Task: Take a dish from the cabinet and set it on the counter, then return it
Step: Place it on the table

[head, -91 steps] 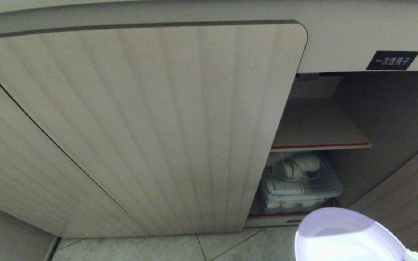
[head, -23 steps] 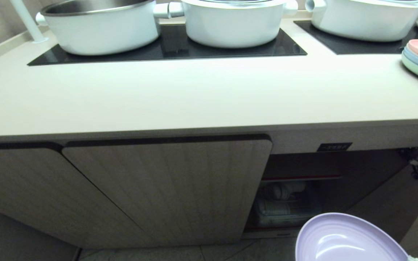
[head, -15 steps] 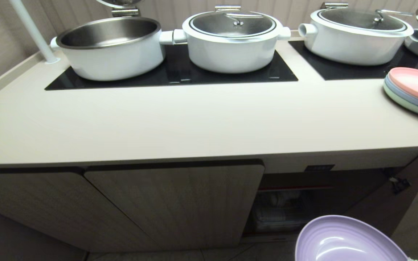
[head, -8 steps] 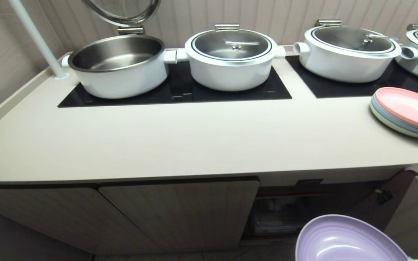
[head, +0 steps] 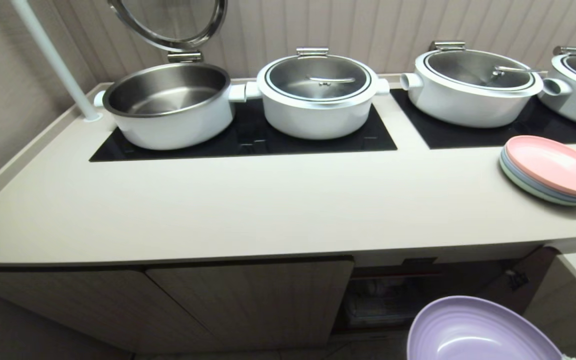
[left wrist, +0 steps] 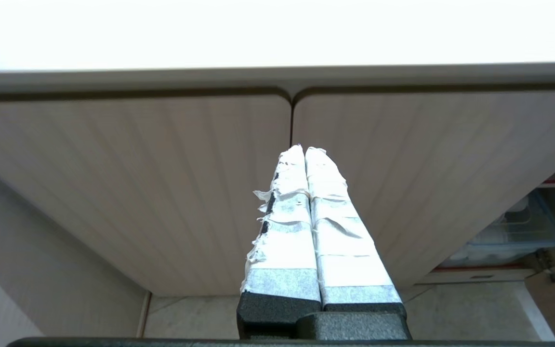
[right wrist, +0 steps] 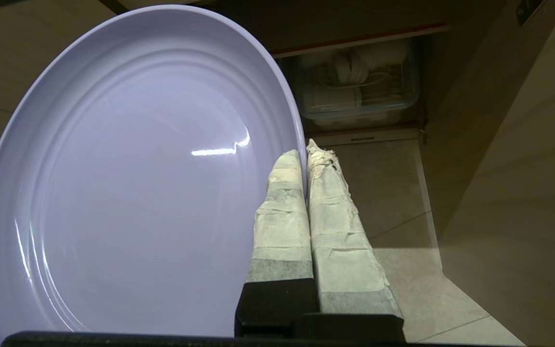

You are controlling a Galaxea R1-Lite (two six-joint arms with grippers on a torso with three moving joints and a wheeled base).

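The lavender dish (right wrist: 128, 183) is held by the right gripper (right wrist: 306, 149), whose two tape-wrapped fingers (right wrist: 282, 212) are pinched tightly on the rim at the dish's edge. The dish is carried roughly level, its hollow face up, and spreads out to one side of the gripper. In the head view only the dish (head: 473, 332) is seen at the lower right, in the air in front of the cabinet (head: 248, 300) and lower than the tabletop (head: 268, 210); it touches neither.

Beyond the right gripper's fingertips the open compartment of the cabinet is seen, with a red-edged shelf (right wrist: 359, 41) above and a clear plastic bin (right wrist: 359, 82) of white ware beneath it. Below and beside the gripper lies the tiled floor (right wrist: 403, 231), and the open cabinet door (right wrist: 513, 168) stands to the side away from the dish.

The left gripper (left wrist: 304, 149) is parked low in front of the closed ribbed doors (left wrist: 162, 183), its taped fingers (left wrist: 287, 212) pressed together with nothing between them, pointing at the seam where two doors meet and apart from them.

Well above and beyond the held dish, on the tabletop, a stack of pastel plates (head: 550, 170) topped by a pink one is set to the right, and white pots (head: 318, 100) stand on black hob panels (head: 248, 140); the leftmost pot (head: 168, 107) has its lid raised.
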